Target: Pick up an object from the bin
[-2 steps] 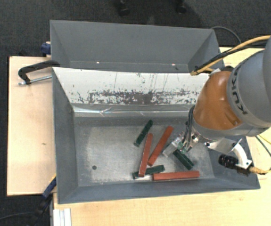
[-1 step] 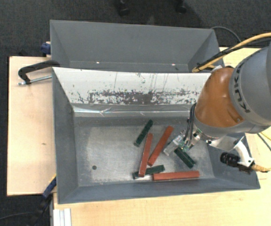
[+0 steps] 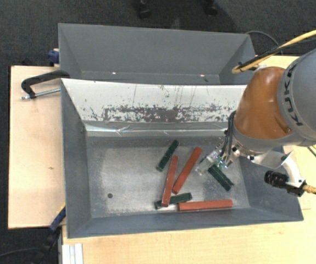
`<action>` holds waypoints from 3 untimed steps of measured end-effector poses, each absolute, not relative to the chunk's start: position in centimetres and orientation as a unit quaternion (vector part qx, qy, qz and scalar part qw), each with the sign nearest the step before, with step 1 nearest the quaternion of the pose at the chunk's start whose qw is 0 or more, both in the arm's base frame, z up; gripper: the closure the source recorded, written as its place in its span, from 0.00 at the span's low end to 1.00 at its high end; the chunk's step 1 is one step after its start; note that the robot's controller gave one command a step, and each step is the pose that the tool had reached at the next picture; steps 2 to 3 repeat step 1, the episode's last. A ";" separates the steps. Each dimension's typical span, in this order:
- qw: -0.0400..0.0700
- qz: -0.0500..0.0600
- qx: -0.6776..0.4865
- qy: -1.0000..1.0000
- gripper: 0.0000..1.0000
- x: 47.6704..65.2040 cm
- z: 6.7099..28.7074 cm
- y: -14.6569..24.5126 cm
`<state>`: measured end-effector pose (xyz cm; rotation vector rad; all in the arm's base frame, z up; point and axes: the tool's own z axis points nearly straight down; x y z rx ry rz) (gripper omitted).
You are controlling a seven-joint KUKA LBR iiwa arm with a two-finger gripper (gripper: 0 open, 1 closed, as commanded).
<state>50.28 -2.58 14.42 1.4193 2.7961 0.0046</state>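
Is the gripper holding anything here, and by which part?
Cannot be told: the gripper sits at the upper end of a short dark green rectangular block, but a grip is unclear.

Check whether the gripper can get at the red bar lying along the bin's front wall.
Probably yes. The red bar lies flat with nothing on top; only a short dark green bar meets its left end. The gripper is close behind it, beside a dark green block.

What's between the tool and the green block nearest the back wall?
A slanted red stick and a second red stick lie between the tool and that dark green block, in the camera view.
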 end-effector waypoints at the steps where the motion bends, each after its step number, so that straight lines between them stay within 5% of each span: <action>1: 0.004 0.002 0.452 0.892 1.00 50.5 20.0 -2.5; 3: 0.004 0.002 0.452 0.892 1.00 50.5 20.0 -2.5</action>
